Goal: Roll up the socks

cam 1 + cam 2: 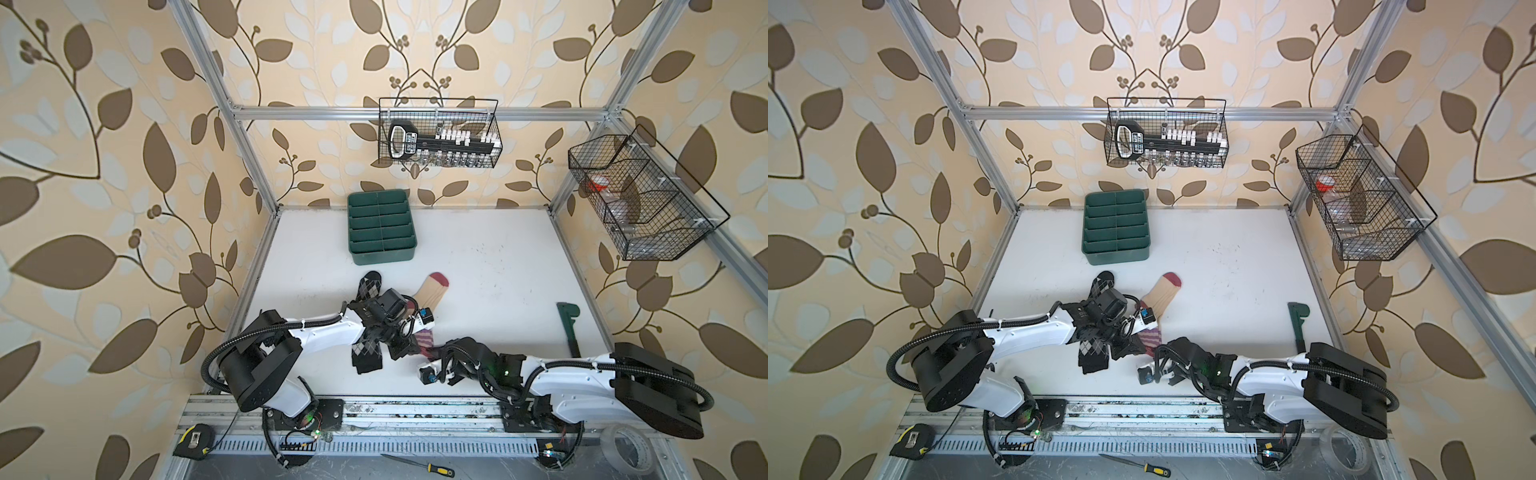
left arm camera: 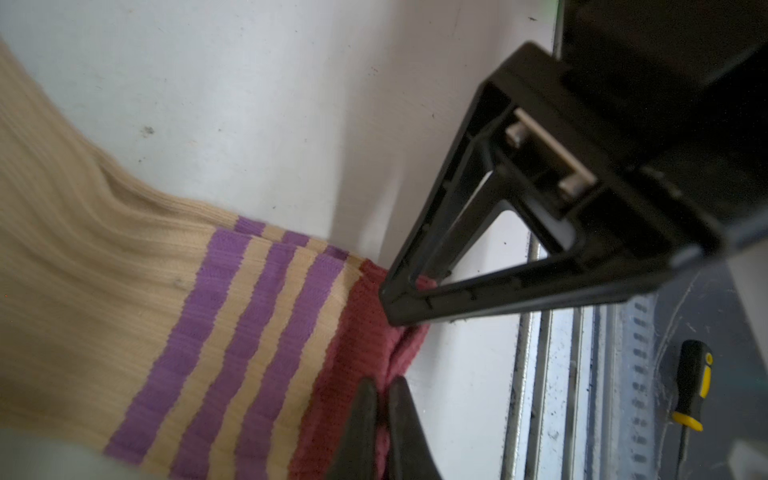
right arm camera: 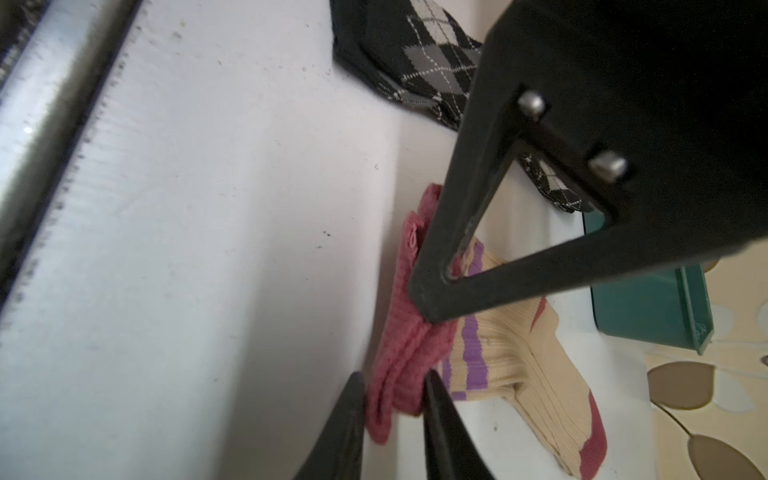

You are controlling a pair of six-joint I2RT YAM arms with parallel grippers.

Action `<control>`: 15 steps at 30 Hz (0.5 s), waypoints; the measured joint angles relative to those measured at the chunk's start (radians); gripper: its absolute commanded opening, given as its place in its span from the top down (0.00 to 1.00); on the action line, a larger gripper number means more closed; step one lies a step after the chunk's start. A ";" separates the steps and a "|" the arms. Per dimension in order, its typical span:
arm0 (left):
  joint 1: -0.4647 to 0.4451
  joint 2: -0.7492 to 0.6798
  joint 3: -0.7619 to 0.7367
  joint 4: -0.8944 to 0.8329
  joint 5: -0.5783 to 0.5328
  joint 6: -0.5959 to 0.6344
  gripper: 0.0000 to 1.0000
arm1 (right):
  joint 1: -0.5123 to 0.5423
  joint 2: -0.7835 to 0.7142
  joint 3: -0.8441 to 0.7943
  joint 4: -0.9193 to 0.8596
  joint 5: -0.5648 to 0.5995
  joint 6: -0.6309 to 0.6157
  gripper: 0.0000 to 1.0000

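The left tool (image 2: 382,384) is pinched tight on the maroon cuff of the beige sock (image 2: 104,270). The right tool (image 3: 392,380) stands narrow, closing on the same cuff just beside it. The wrist views show this best. In a top view the argyle sock (image 1: 368,286) lies alongside, crossed by the left arm (image 1: 324,332), both toes toward the green tray (image 1: 382,257). Count: two socks, two tools, one tray, on one white surface (image 1: 478,270).
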 measured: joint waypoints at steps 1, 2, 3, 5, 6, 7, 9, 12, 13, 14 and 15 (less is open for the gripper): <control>0.000 0.000 0.000 0.000 0.000 0.000 0.91 | 0.000 0.003 0.001 0.000 0.000 -0.003 0.81; 0.000 0.000 -0.001 0.002 0.000 0.000 0.91 | -0.001 0.008 0.004 0.002 0.000 -0.007 0.82; 0.000 -0.001 -0.002 0.003 0.000 0.000 0.91 | -0.002 0.011 0.006 0.002 0.000 -0.010 0.83; 0.000 -0.001 -0.003 0.004 -0.001 0.000 0.91 | -0.005 0.021 0.009 0.003 0.000 -0.013 0.85; 0.000 -0.001 -0.004 0.004 -0.002 0.000 0.91 | -0.007 0.023 0.010 0.003 -0.001 -0.013 0.84; 0.000 -0.001 -0.005 0.005 -0.002 0.000 0.91 | -0.008 0.024 0.012 0.002 -0.002 -0.013 0.84; 0.000 -0.002 -0.007 0.006 -0.003 0.000 0.91 | -0.009 0.027 0.018 0.002 -0.004 -0.011 0.86; 0.000 -0.004 -0.010 0.008 -0.005 0.000 0.91 | -0.010 0.041 0.026 0.003 -0.005 -0.013 0.94; 0.000 -0.008 -0.012 0.008 -0.008 0.000 0.91 | -0.010 0.045 0.028 0.003 -0.005 -0.014 0.97; 0.000 -0.014 -0.015 0.008 -0.009 -0.001 0.91 | -0.010 0.048 0.029 0.002 -0.008 -0.012 0.99; 0.000 -0.026 -0.018 0.007 -0.010 -0.001 0.91 | -0.011 0.050 0.031 0.003 -0.011 -0.013 1.00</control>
